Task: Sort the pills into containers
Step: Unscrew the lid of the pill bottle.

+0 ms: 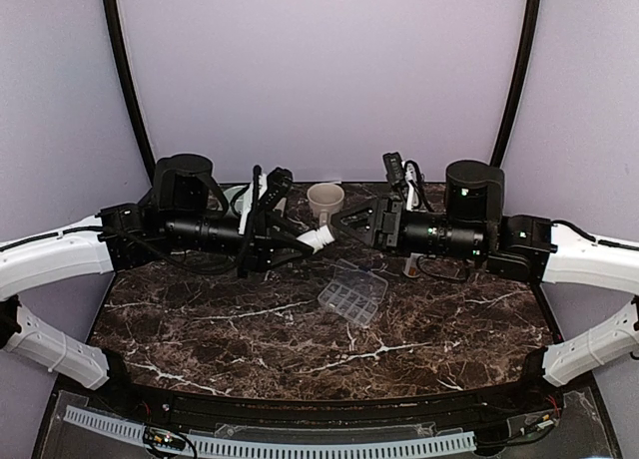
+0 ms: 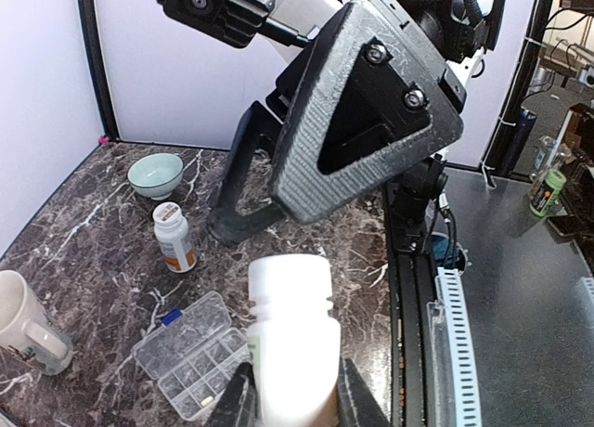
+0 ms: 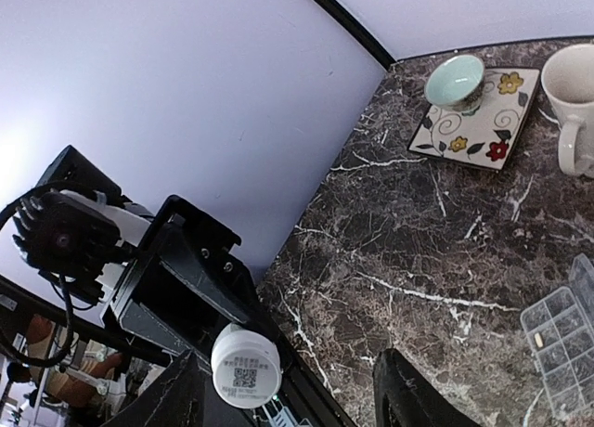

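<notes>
Mid-table, clear tray (image 1: 352, 291) open — one pill (image 3: 536, 339) inside, left pincer (image 2: 295, 404) gripping white bottle (image 2: 290, 329), right pincer (image 3: 297, 394) agape.

Organizer tray (image 1: 352, 291) mid-table, mug (image 1: 325, 199) behind it; 1 bowl (image 3: 455, 81) sits on plate (image 3: 483, 135) (left of mug, near back edge).
</notes>
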You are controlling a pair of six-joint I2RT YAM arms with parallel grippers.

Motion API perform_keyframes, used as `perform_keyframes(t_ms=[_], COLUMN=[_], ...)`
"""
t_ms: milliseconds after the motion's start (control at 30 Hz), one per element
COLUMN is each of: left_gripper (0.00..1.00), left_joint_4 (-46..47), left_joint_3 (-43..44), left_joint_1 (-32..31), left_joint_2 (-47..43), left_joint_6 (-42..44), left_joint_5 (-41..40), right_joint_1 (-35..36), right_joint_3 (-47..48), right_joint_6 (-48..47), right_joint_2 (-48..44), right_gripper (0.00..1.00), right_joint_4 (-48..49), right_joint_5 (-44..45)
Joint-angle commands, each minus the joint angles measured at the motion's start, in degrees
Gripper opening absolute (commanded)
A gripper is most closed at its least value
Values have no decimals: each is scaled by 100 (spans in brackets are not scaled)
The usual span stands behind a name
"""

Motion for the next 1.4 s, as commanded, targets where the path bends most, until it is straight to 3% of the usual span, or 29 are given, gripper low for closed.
perform_keyframes(t_ms=[0, 733, 1233, 1367], left_gripper=[0, 0, 0, 0], left_joint_4=[197, 316, 333, 355], left_joint_3=[-100, -260, -344, -382], left_joint_1=[-75, -179, -242, -251], left_joint_2=[24, 89, 54, 19], left_joint_6=[529, 804, 834, 826], left_joint_5=[-578, -861, -913, -931], right_joint_1=[-15, -9, -15, -15], right_joint_3=[348, 586, 644, 643], right_joint_6=[474, 845, 864, 860], right_joint_2=[40, 547, 633, 657], right_gripper=[62, 56, 44, 30], right_joint_4=[-194, -376, -292, -267], right_joint_5=[37, -457, -468, -542])
